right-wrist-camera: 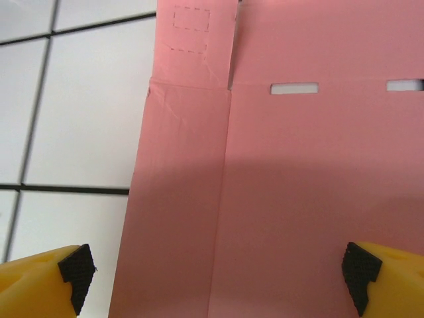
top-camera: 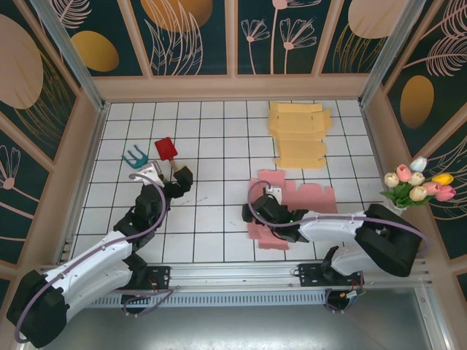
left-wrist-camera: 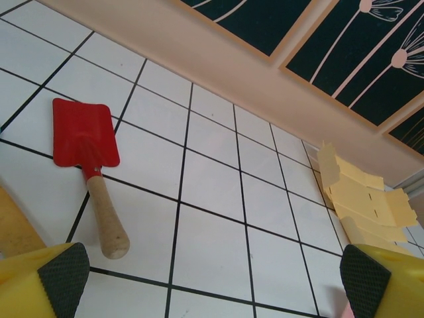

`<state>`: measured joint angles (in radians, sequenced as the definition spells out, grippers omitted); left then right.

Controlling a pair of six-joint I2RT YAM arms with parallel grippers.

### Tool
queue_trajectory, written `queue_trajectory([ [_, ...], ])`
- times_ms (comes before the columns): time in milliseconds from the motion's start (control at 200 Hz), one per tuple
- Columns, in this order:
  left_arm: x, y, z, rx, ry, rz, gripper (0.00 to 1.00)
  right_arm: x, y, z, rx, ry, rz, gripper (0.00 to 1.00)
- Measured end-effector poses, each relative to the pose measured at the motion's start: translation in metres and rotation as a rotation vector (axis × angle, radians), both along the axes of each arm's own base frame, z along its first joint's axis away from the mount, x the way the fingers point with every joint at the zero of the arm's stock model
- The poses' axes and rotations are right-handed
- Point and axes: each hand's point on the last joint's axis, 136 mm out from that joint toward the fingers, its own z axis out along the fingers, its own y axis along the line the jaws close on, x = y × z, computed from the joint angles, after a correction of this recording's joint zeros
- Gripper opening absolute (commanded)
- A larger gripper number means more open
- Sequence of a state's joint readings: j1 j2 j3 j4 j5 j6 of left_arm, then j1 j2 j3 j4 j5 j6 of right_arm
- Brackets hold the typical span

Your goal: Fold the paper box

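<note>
The paper box is a flat, unfolded pink sheet [top-camera: 310, 197] lying on the white tiled table, right of centre. In the right wrist view the pink sheet [right-wrist-camera: 298, 199] shows crease lines, slots and a notched flap. My right gripper [right-wrist-camera: 218, 278] hangs open just over it, one pad [right-wrist-camera: 76, 273] beyond the sheet's left edge and the other above the sheet. From above, the right gripper [top-camera: 264, 217] sits over the sheet's left part. My left gripper [top-camera: 169, 175] is open over bare tiles, well left of the sheet, and its open jaws [left-wrist-camera: 215, 285] hold nothing.
A stack of flat yellow sheets [top-camera: 298, 135] lies at the back right; the same yellow stack [left-wrist-camera: 364, 202] appears ahead of the left gripper. A red toy shovel [top-camera: 166, 149] and a teal rake [top-camera: 135, 157] lie by the left gripper. Tulips [top-camera: 417, 182] stand at the right wall.
</note>
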<state>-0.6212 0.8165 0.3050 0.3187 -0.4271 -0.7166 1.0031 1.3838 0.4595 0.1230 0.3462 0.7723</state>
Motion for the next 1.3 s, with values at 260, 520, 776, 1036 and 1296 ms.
queue_trajectory([
  [260, -0.006, 0.004, -0.018, -0.006, 0.047, 0.01, 0.99, 0.06, 0.051, 0.01, 0.132, -0.032, -0.037, 0.99],
  [520, -0.012, 0.008, -0.033, 0.013, 0.108, 0.014, 0.99, 0.119, 0.069, 0.046, 0.235, -0.116, -0.047, 0.99],
  [776, -0.017, 0.012, -0.031, -0.02, 0.083, 0.022, 0.99, 0.087, 0.077, 0.073, 0.126, -0.185, 0.067, 0.99],
  [1036, -0.014, 0.001, -0.03, -0.061, 0.068, -0.019, 0.99, 0.04, 0.016, 0.027, -0.036, -0.087, 0.07, 0.99],
  [1296, -0.009, -0.006, -0.043, -0.055, 0.103, -0.03, 0.99, 0.007, 0.001, 0.002, 0.011, -0.015, 0.099, 0.99],
])
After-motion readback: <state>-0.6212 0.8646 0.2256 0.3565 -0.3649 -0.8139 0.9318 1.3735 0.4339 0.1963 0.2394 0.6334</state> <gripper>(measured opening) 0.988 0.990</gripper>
